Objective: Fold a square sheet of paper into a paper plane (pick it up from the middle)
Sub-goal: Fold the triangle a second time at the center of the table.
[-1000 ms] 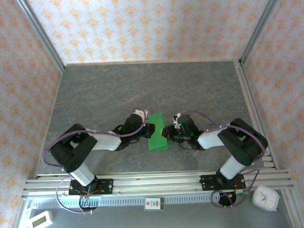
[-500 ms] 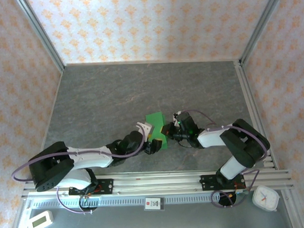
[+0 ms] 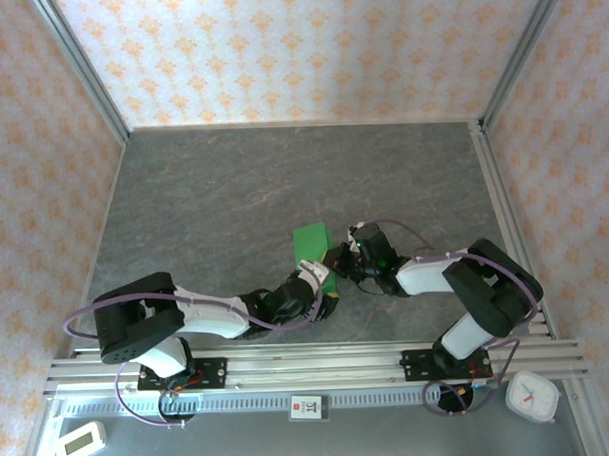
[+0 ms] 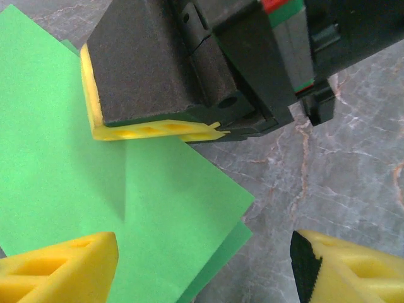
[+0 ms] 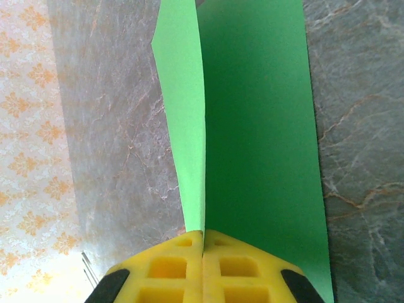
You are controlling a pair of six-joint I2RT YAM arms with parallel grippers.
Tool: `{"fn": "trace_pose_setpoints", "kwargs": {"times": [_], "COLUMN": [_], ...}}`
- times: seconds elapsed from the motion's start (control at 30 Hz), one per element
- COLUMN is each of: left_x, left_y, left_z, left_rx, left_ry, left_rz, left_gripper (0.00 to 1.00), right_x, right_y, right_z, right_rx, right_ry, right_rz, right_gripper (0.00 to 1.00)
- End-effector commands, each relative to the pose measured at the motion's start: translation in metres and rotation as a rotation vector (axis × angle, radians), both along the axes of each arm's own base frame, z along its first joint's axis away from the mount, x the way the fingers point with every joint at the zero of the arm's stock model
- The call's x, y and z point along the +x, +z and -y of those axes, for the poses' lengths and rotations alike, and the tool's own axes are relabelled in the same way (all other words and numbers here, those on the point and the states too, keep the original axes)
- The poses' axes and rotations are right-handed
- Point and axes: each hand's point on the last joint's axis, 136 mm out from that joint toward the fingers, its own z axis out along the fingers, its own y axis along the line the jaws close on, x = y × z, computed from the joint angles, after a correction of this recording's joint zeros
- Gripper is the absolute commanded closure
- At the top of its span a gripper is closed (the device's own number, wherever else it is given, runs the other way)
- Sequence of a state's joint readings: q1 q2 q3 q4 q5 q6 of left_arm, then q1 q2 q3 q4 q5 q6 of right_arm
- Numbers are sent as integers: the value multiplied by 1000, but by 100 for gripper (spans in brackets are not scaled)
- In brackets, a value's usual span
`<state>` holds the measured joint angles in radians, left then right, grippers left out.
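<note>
The square sheet of paper (image 3: 310,242) is bright green and lies folded double on the grey table, mid-front. My right gripper (image 3: 337,259) is shut on its right edge. In the right wrist view the yellow pads (image 5: 189,252) pinch a raised layer (image 5: 186,113) above the flat layer (image 5: 259,126). My left gripper (image 3: 322,287) is open at the sheet's near corner. In the left wrist view its yellow fingertips (image 4: 57,265) straddle that corner (image 4: 208,208), one over the paper and one over bare table. The right gripper (image 4: 158,82) sits just beyond.
An aluminium rail (image 3: 309,363) runs along the table's near edge behind the arm bases. A white timer (image 3: 80,442) and a white clock (image 3: 531,395) lie in front of it. Patterned walls enclose the table on three sides.
My left arm swung from the paper's left edge round to its near corner, and its gripper opened. The right gripper stayed shut on the paper and shifted slightly.
</note>
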<state>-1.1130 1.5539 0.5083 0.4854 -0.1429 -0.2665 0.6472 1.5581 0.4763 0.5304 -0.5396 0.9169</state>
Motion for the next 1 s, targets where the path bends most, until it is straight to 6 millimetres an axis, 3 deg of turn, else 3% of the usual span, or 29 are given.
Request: {"fn": "trace_pose_setpoints", "kwargs": {"times": [0.0,0.13,0.33,0.4,0.5,0.6,0.77,0.83,0.97], "left_x": [13,17,18,17,15,14,9,7,5], "left_y": [9,9,14,13,13,15,17,17,15], "left_z": [6,7,12,13,12,8,2,2,-1], "left_rx": [13,24,4,-1,-20,-63,-130,-139,-147], "left_ry": [27,39,23,12,10,6,-20,-30,-36], "left_rz": [71,89,101,93,77,49,-4,-17,-33], "left_gripper": [27,41,89,100,100,100,100,100,100], "right_x": [4,2,-3,-4,-2,7,23,30,40], "right_y": [8,6,3,4,6,10,21,27,35], "right_z": [-5,-4,-4,-4,1,17,41,38,13], "right_rx": [15,20,23,22,-18,-114,-258,-283,-247], "right_ry": [-4,-1,6,14,20,-5,-41,-23,82], "right_rz": [14,10,3,7,32,73,141,164,198], "right_gripper": [100,100,99,88,64,56,58,64,80]}}
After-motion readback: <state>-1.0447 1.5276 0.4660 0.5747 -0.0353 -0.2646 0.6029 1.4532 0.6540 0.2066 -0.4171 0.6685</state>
